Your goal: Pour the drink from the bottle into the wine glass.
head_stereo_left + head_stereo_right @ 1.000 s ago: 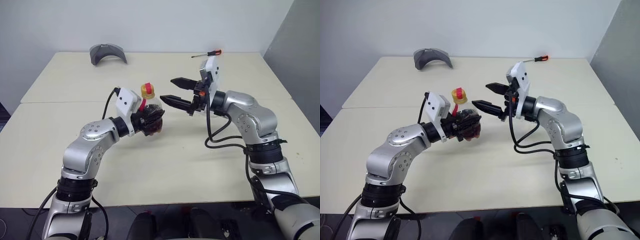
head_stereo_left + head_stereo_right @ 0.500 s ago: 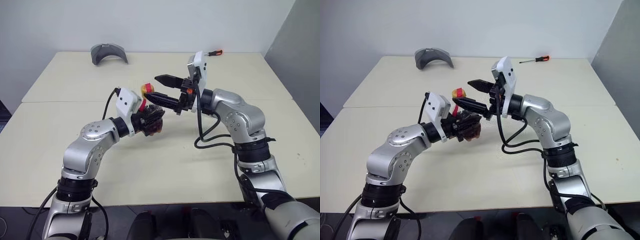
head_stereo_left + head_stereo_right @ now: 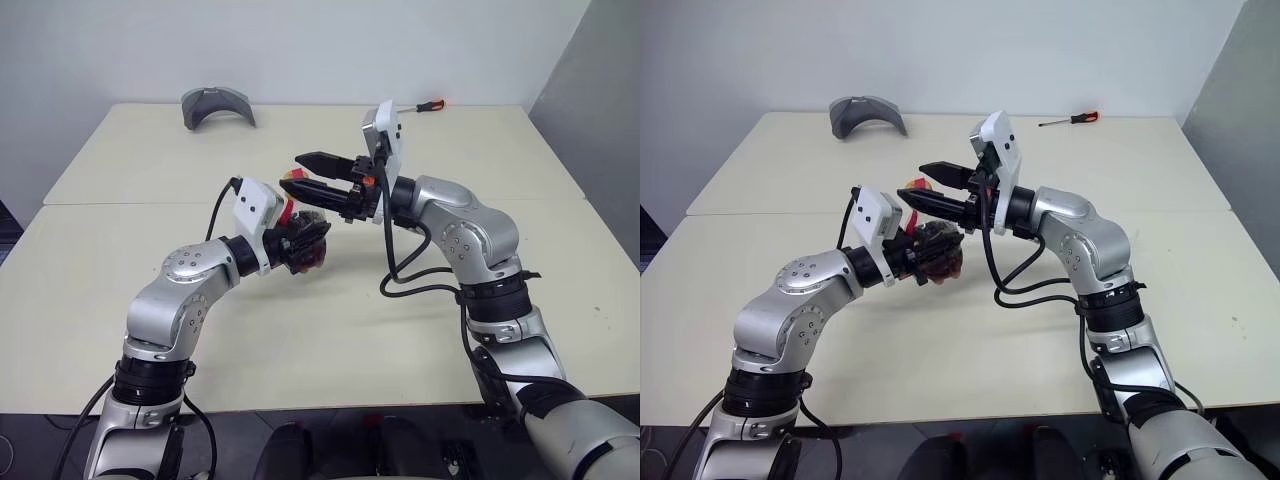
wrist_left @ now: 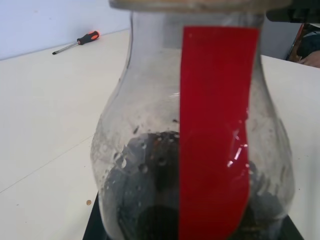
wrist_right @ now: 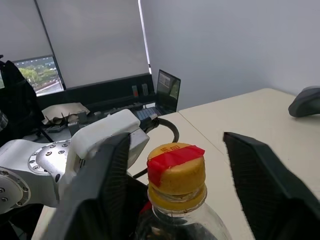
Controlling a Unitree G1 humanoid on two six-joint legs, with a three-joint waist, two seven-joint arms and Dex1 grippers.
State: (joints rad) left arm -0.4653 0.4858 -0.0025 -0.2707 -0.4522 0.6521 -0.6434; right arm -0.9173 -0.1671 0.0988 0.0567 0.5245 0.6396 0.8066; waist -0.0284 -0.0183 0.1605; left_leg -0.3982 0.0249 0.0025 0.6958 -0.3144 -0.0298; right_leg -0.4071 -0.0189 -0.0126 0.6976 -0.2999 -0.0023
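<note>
Left gripper (image 3: 303,243), closed on the bottle (image 3: 308,244), holds it above the table (image 3: 330,330) near centre. Right gripper (image 5: 175,187), reaching in from 3 o'clock, brackets the yellow cap (image 5: 175,172) with fingers (image 5: 260,175) apart, not touching. Drink (image 4: 150,200) fills the lower body. Screwdriver (image 3: 420,106) lies at 1 o'clock.

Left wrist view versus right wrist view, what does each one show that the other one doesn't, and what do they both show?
Left wrist view alone: the dark drink in the belly of the bottle, and a screwdriver far off on the table.

Right wrist view alone: the yellow cap standing between the right tool fingers with gaps on both sides, the left arm's white housing, a grey object and a laptop.

Both: the bottle, its red strip and the table.
</note>
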